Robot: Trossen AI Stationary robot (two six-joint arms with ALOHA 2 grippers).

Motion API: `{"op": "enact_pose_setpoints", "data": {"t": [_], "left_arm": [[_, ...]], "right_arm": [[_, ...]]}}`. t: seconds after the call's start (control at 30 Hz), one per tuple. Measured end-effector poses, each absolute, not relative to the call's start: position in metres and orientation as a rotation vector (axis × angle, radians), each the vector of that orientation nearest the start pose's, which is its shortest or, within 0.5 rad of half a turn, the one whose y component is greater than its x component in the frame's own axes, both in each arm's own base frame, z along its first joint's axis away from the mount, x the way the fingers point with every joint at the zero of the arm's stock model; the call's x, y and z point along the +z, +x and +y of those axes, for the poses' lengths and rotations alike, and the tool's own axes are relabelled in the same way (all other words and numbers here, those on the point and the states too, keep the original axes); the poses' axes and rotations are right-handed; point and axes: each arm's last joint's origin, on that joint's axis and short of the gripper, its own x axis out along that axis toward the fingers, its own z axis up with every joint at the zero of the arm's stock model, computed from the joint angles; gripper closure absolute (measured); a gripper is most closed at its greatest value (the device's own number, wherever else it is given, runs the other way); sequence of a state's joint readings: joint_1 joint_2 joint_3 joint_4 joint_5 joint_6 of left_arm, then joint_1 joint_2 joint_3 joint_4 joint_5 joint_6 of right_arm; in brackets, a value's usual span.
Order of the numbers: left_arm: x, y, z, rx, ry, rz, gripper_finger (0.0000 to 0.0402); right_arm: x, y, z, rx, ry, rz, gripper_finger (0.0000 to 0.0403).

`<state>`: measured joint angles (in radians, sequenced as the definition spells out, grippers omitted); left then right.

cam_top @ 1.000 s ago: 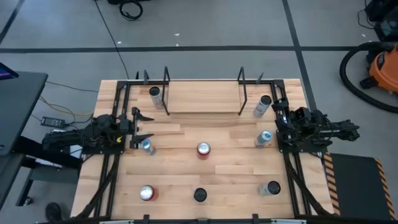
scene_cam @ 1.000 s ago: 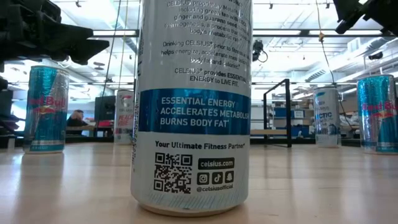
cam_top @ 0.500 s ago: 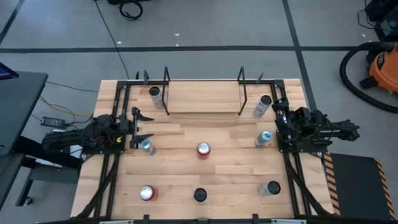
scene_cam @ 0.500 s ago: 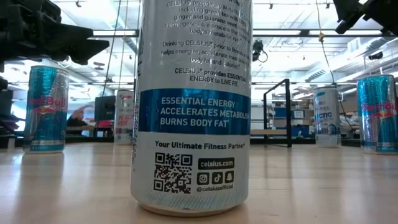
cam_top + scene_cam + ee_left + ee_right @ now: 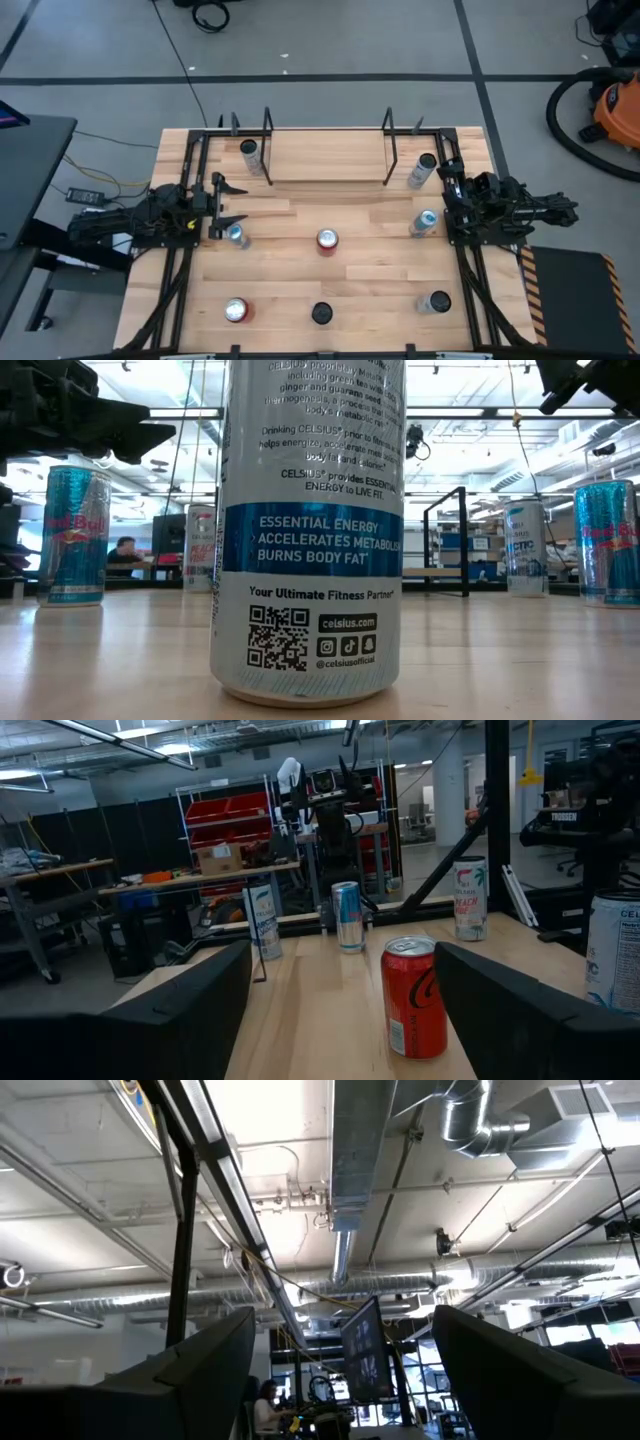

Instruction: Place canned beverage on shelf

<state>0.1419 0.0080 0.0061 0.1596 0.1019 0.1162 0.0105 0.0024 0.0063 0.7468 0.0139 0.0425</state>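
a: the shelf [image 5: 327, 158] sits at the far middle of the table [image 5: 380, 290], bare planks between its black rods. cans stand all over – a slim one [image 5: 249, 155] just beside the shelf's left rods, another [image 5: 422, 170] beside its right rods, a blue one [image 5: 236, 235] at the left, a blue one [image 5: 424, 222] at the right, a red one [image 5: 327, 240] in the middle, and three along the near edge.

b: and the arms?

a: left gripper [image 5: 228, 202] hangs at the left edge, fingers spread wide, nothing between them. its wrist view looks level past the red can [image 5: 414, 997] through an empty gap – it touches nothing. the blue can at the left stands just beside its near fingertip.

b: right side?

a: right gripper [image 5: 447, 205] is drawn in by the right edge, tilted up toward the ceiling; fingers [image 5: 190, 1370] apart, empty.

b: so no can lifted yet.

a: likely the reach is the step in hand. the observer's advice – bring the left fingers level around the blue can's middle, centre it in the gap before closing, lift straight up. carry it high over the rods, set it down flat on the planks.
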Motion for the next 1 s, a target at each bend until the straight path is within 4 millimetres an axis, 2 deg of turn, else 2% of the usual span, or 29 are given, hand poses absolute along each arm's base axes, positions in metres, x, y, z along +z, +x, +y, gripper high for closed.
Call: {"op": "enact_pose_setpoints", "data": {"t": [1.0], "left_arm": [[0.1803, 0.0959, 0.0107, 0.049, 0.135, -0.154, 0.0086]], "right_arm": [[0.2321, 0.0705, -0.0003, 0.01, 0.101, -0.766, 0.0087]]}}
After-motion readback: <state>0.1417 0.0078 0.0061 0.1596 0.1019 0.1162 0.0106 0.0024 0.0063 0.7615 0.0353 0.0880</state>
